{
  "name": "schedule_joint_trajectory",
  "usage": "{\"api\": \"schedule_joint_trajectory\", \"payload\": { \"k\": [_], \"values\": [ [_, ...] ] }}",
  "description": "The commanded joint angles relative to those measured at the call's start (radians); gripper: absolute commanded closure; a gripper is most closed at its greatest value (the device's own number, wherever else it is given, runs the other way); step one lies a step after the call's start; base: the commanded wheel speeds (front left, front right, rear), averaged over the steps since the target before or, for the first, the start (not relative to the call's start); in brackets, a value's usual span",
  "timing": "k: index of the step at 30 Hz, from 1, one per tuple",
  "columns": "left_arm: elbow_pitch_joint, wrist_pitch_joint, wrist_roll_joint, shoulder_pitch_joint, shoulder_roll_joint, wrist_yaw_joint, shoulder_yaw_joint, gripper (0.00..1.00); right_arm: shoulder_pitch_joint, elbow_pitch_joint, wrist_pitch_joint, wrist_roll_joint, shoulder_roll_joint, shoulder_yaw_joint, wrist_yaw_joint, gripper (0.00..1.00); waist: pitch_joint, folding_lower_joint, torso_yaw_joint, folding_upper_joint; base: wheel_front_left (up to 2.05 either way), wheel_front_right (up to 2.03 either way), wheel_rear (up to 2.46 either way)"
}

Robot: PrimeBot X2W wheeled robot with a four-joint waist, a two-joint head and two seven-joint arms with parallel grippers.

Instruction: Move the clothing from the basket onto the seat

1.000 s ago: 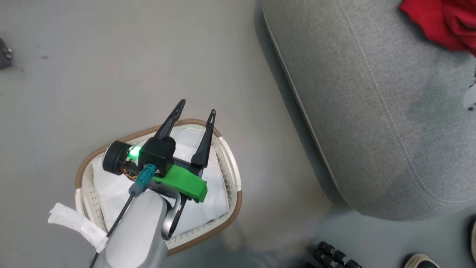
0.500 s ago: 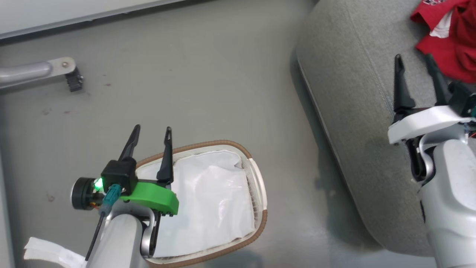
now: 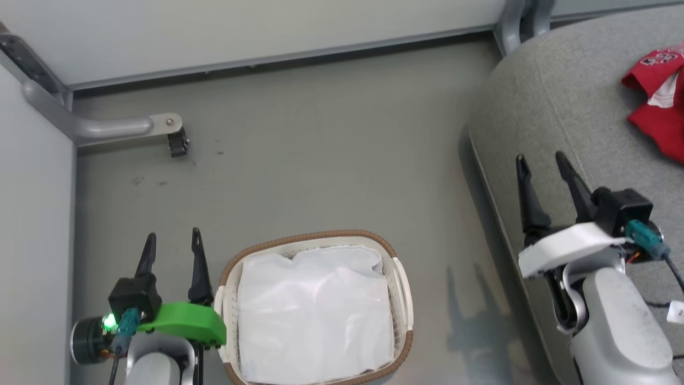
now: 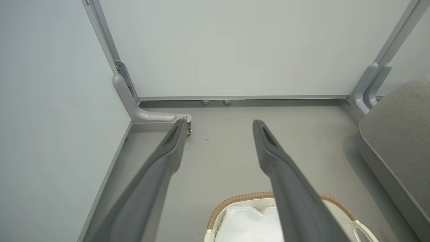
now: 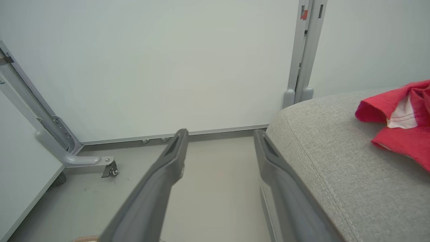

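The red clothing (image 3: 660, 117) lies in a crumpled heap on top of the grey seat (image 3: 561, 123), well apart from the basket (image 3: 315, 236) and on its right. White trim and some white lettering show among the folds. The heap runs off the edge of the head view, so how many garments are in it cannot be told. The basket stands on the bare floor (image 3: 320, 160) near the seat's rounded edge, and inside its brown woven rim only the rumpled white liner (image 3: 315, 315) shows, with no red on it. By that, the carrying seems still to be done, with both arms standing open and empty. The left gripper (image 3: 173, 233) hangs just beside the basket's left wall, its two dark fingers spread wide with nothing between them, pointing away from the robot. The right gripper (image 3: 539, 156) is well to the right of the basket, over the near edge of the seat and short of the clothing, its jaws likewise spread and empty. The next move calls for a reach to the red clothing on the seat. Any drop into the basket would have to let go of the red cloth and not drag the loose liner up with it.
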Motion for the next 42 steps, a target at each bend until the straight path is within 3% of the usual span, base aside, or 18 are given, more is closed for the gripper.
{"api": "schedule_joint_trajectory", "payload": {
  "k": [1, 21, 22, 27, 42],
  "values": [
    [0.007, 0.000, -0.003, 0.027, 0.000, 0.003, 0.003, 0.00, 0.032, 0.003, 0.000, -0.001, -0.001, -0.001, -0.001, 0.00, -0.046, 0.0001, 0.025, 0.0000, 0.00, 0.00, 0.00],
    [0.077, 0.000, -0.118, 0.173, 0.001, -0.064, 0.016, 0.00, 0.239, 0.059, 0.000, -0.006, 0.019, 0.025, -0.001, 0.00, -0.205, 0.0001, 0.050, 0.0000, 0.00, 0.00, 0.00],
    [0.076, 0.000, -0.123, 0.159, -0.001, -0.065, 0.014, 1.00, 0.231, 0.057, 0.000, -0.006, 0.021, 0.025, 0.000, 1.00, -0.200, 0.0001, 0.046, 0.0000, 0.00, 0.00, 0.00],
    [0.114, 0.006, -0.137, 0.162, -0.003, -0.066, 0.015, 1.00, 0.251, 0.090, 0.006, 0.006, 0.032, 0.023, 0.000, 1.00, -0.203, 0.0001, 0.047, 0.0000, 0.00, 0.00, 0.00],
    [0.067, 0.079, -0.394, 0.140, -0.003, -0.081, 0.048, 1.00, 0.254, 0.044, 0.081, 0.278, 0.032, -0.005, 0.000, 1.00, -0.207, 0.0001, 0.051, 0.0000, 0.00, 0.00, 0.00]
  ]
}}
